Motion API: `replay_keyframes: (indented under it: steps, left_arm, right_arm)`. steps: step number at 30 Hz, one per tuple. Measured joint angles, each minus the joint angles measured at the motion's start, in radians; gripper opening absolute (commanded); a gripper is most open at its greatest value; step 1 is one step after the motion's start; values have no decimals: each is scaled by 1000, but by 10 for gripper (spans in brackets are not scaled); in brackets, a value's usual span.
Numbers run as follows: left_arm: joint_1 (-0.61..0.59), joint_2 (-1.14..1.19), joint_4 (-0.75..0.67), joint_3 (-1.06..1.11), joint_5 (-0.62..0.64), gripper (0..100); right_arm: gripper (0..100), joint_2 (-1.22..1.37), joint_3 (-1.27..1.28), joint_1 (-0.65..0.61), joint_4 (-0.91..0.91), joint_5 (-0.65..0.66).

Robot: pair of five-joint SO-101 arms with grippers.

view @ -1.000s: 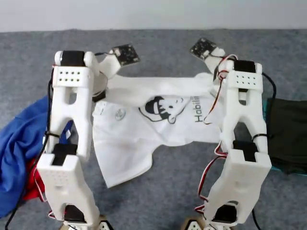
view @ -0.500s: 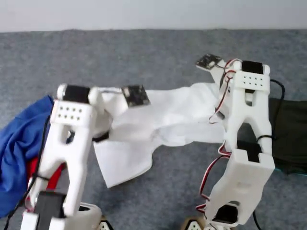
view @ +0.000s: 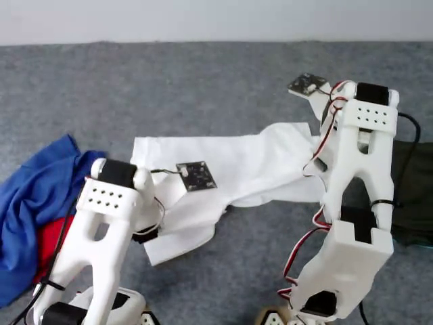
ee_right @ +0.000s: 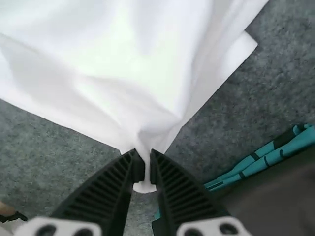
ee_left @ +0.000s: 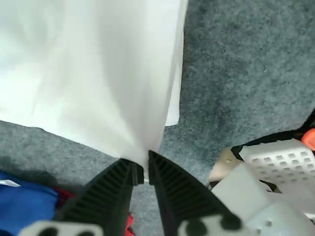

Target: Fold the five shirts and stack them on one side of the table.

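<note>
The white shirt (view: 237,162) is seen spread across the middle of the high view, on the grey table (view: 203,88), with its long axis running from the lower left up toward the right of the frame. It is gripped at both ends. The left tool (ee_left: 141,169) is closed on a gathered edge of the cloth, and the right tool (ee_right: 142,164) is closed on a bunched fold of the same shirt. In the high view the left-held end lies lower in the frame than the right-held end, so the cloth is stretched at a slant between the two arms. The exact pinch points are hidden under the wrists there and can only be placed roughly. It is judged that the fold will be squared only if the two held ends are brought level before the cloth is laid down. The blue shirt (view: 34,183) and red shirt (view: 51,247) are heaped at the left edge, and a dark shirt (view: 409,183) lies at the right edge.
</note>
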Motion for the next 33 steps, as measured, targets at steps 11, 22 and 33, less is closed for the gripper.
replay_keyframes:
  steps: [11,22,33]
  left_arm:
    - [0,-2,-21,2,20,92]
    - [0,-8,-17,2,98,88]
    - [-147,-8,-232,-161,281,17]
  right_arm:
    - [164,0,0,0,26,0]
    - [215,0,0,2,48,0]
    - [10,0,0,2,-126,-106]
